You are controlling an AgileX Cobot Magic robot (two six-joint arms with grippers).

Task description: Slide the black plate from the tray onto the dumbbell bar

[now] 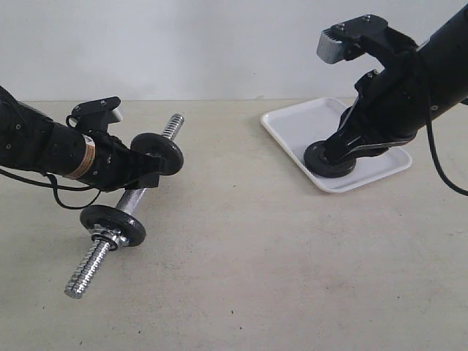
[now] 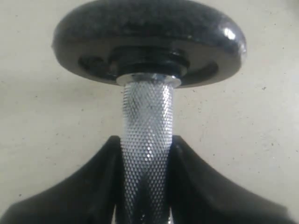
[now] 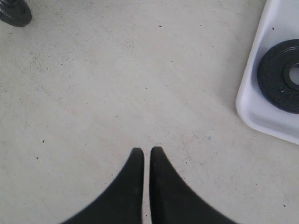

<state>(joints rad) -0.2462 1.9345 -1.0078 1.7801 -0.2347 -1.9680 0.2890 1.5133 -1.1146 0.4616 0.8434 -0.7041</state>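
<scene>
The dumbbell bar (image 1: pixel 130 199) lies slanted over the table, and my left gripper (image 1: pixel 140 178) is shut on its knurled middle (image 2: pixel 147 140). A black disc (image 1: pixel 159 151) sits on the bar just past the fingers and fills the top of the left wrist view (image 2: pixel 149 42). Another black disc (image 1: pixel 113 224) sits lower on the bar. The black plate (image 1: pixel 322 162) lies flat in the white tray (image 1: pixel 307 121), near its front rim (image 3: pixel 247 107), and shows as the plate (image 3: pixel 280 74) in the right wrist view. My right gripper (image 3: pixel 146 151) is shut with nothing between its fingers, hovering well up by the plate (image 1: pixel 344 146).
The table is a pale beige surface with a white wall behind. The bar's threaded ends (image 1: pixel 82 278) stick out towards the front left and the back (image 1: pixel 174 124). A dark disc edge (image 3: pixel 14 11) shows far off in the right wrist view.
</scene>
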